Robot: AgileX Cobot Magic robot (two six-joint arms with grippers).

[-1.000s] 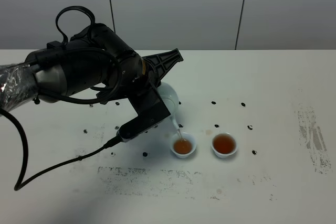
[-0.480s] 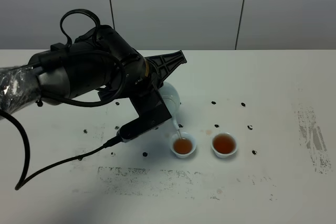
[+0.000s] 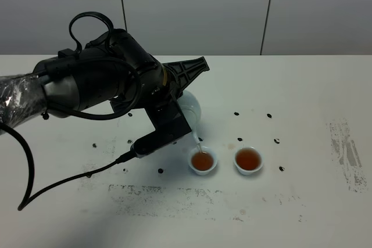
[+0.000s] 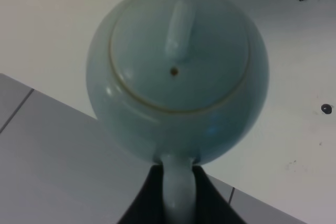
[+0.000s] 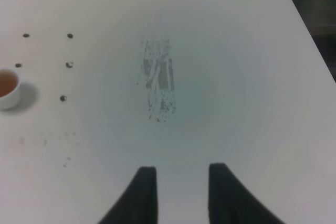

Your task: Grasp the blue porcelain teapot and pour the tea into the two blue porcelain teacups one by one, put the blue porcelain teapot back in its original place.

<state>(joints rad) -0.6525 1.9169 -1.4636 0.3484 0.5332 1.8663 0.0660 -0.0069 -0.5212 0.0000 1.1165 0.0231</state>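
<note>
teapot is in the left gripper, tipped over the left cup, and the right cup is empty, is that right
Not quite: the right cup is not empty. The exterior high view shows brown tea in it. The rest holds: the left gripper has the teapot by its handle, tipped with the spout over the left cup.

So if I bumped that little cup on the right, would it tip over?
It would probably slide rather than topple: the right teacup looks low and bowl-shaped, sitting flat on the table. It looks fairly full of tea, so a nudge might slosh some out. It seems glazed and has no handle, so it may be slippery to lift.
</note>
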